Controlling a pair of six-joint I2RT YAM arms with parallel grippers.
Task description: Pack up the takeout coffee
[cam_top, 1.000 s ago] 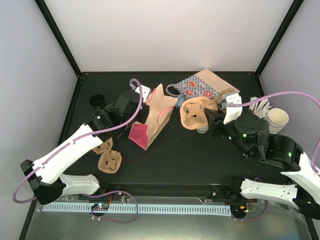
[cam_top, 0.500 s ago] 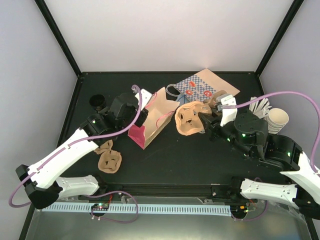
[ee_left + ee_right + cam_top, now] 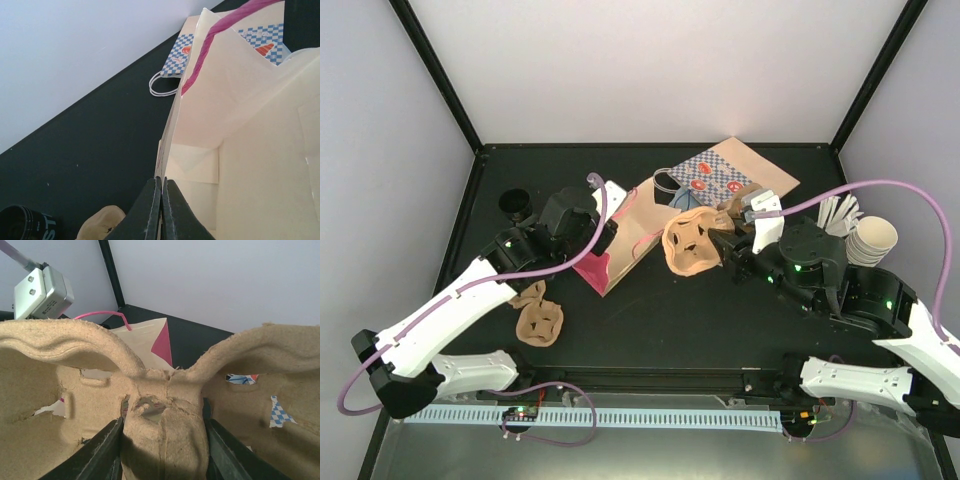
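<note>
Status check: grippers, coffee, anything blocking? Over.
Left gripper shut on pink bag rim. Right gripper clamps pulp carrier beside bag. Coffee cup on table at left.

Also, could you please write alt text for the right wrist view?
The right gripper is closed on the central ridge of a tan pulp cup carrier, which fills most of the frame. Beyond it, part of the pink bag shows against the black table and a pale wall.

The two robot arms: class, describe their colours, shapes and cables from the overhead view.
The left arm and right arm share one look: white link shells, black joint housings, small green lights, and a looping purple cable each. Their fingers are slim and black.
</note>
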